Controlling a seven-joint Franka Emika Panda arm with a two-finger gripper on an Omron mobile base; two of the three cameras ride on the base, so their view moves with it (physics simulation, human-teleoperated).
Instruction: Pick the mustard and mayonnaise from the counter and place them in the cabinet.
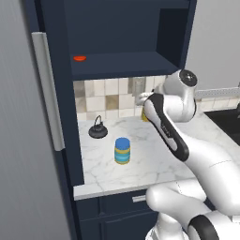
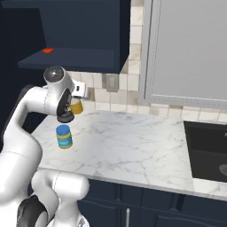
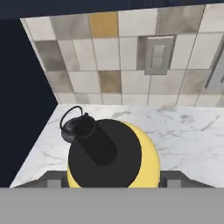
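The mustard [image 3: 131, 153] is a yellow bottle with a dark pointed nozzle, seen from above in the hand view. My gripper [image 3: 113, 180] is shut on it, one finger on each side. In the right base view the mustard [image 2: 77, 107] hangs at the hand over the back left of the counter [image 2: 133, 142]. I cannot tell whether its base touches the marble. The mayonnaise [image 1: 122, 151] [image 2: 64, 136], a blue-lidded jar, stands upright near the counter's front left, apart from the gripper. The cabinet [image 1: 122, 63] is open above, its navy shelf facing me.
A small black kettle-like object [image 1: 98, 130] [image 3: 72, 124] sits at the back left of the counter. A small red thing [image 1: 79, 58] lies on the cabinet shelf. A dark sink [image 2: 208, 150] lies to the right. A wall outlet [image 3: 156, 54] is set in the tiled backsplash.
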